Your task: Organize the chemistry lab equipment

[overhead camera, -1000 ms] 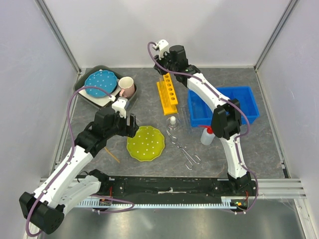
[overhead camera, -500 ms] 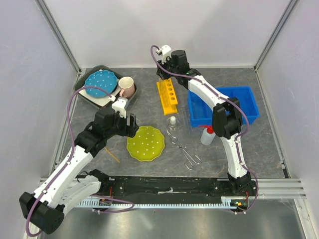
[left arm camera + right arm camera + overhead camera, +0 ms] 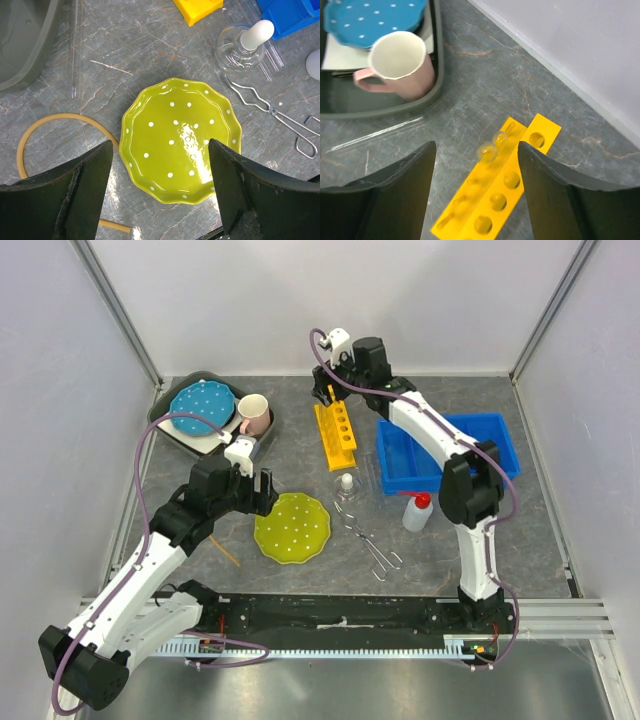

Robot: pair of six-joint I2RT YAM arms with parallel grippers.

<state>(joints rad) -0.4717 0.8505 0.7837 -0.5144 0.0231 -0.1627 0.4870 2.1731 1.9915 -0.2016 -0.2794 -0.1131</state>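
Right end effector [image 3: 476,147] hangs over the far end of the yellow test-tube rack [image 3: 505,190] at upper centre of the top view. Its fingers are spread with nothing pinched. Directly under it two thin clear tubes stand side by side on the rack's peg side, upright or slightly tilted. They look seated, though how deep they sit can't be told. Left end effector [image 3: 160,147] is also spread and empty, hovering over the yellow-green plate [image 3: 180,142] at centre left. A loose tube [image 3: 375,134] lies flat on the surface just beside the grey tray [image 3: 437,75] that holds the pink mug [image 3: 400,65]. The flask [image 3: 242,47] is at upper right of the left wrist view, near the rack's near end. The metal tongs [image 3: 260,102] are just below the flask, and the squeeze bottle [image 3: 417,511] stands right of them, in front of the blue bin [image 3: 505,445]. The tubes are probably light, slick, brittle glass, so pinch gently across the width near mid-length. The flat one will be hard to get under and may roll. The flask is best taken at the neck under the white cap. The tongs are stiff thin wire, so grab them at the pivot. The bottle is likely soft plastic, so grip the body with a light squeeze.
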